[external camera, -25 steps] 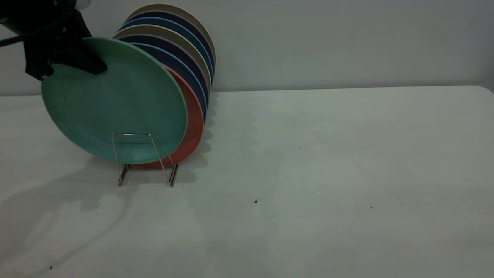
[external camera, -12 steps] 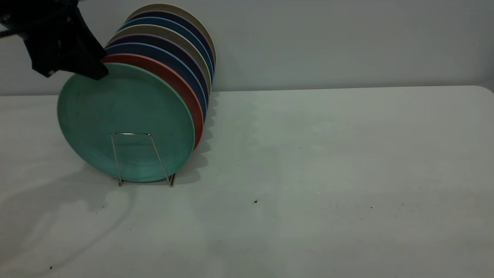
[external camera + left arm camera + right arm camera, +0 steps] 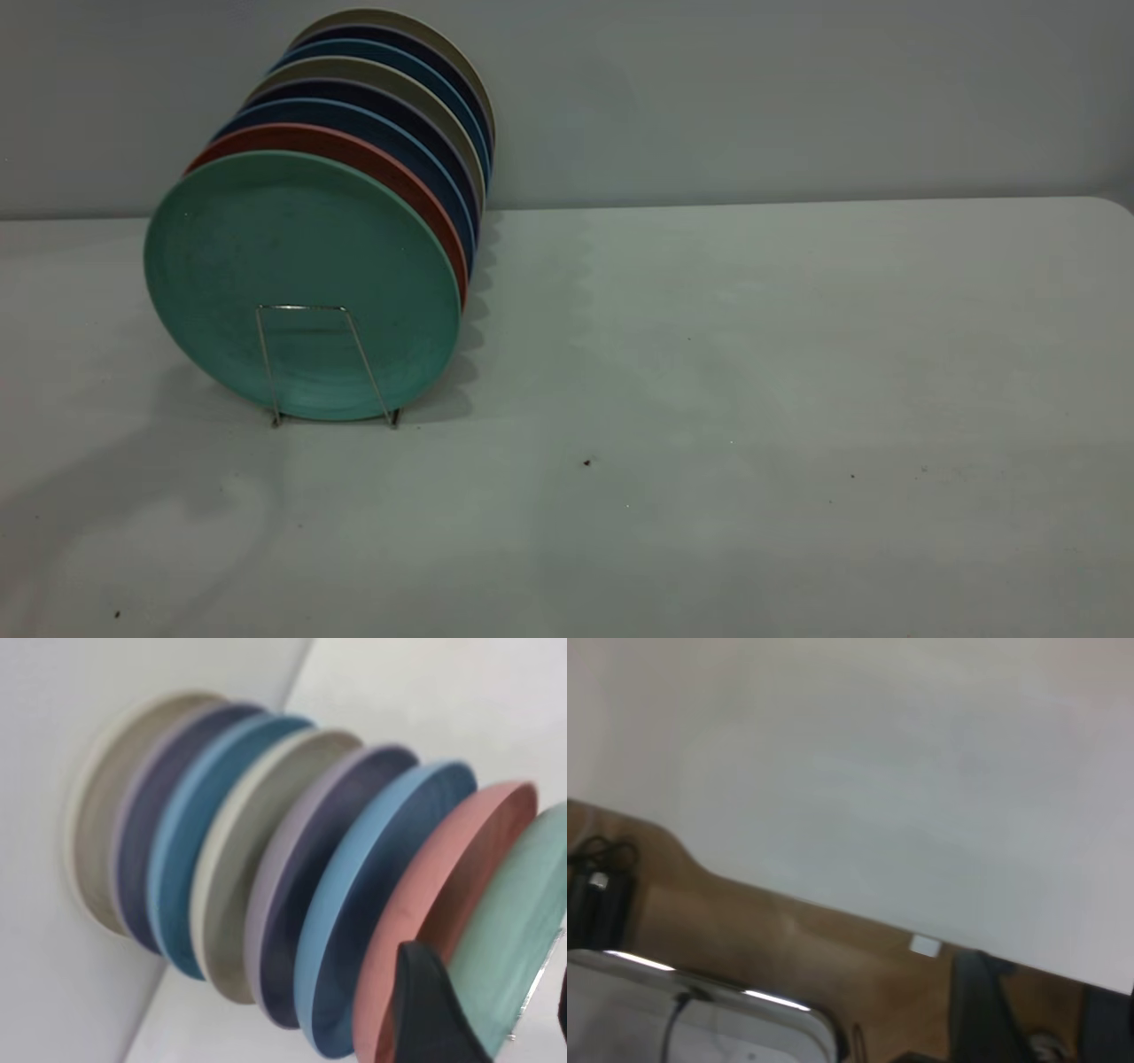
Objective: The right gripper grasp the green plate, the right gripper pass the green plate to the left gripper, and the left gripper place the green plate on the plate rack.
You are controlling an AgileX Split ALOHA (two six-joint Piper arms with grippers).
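Note:
The green plate (image 3: 301,283) stands on edge in the front slot of the plate rack (image 3: 301,307), leaning back on the salmon-pink plate (image 3: 354,146). Neither gripper shows in the exterior view. In the left wrist view the left gripper (image 3: 492,992) is open and empty, a short way off the green plate (image 3: 514,930), with one black finger (image 3: 430,1010) in front of the salmon plate (image 3: 416,904). The right gripper (image 3: 1041,1010) is open and empty, far from the rack, over the table's edge and a brown floor.
Behind the salmon plate the rack holds several more plates, blue, dark purple and beige (image 3: 399,97), close to the back wall. The white table (image 3: 753,354) stretches to the right of the rack. A silver rack wire (image 3: 536,983) shows past the green plate's rim.
The left gripper let go of the green plate and withdrew up and left out of the exterior view. The plate dropped into the front slot and settled against the salmon plate.

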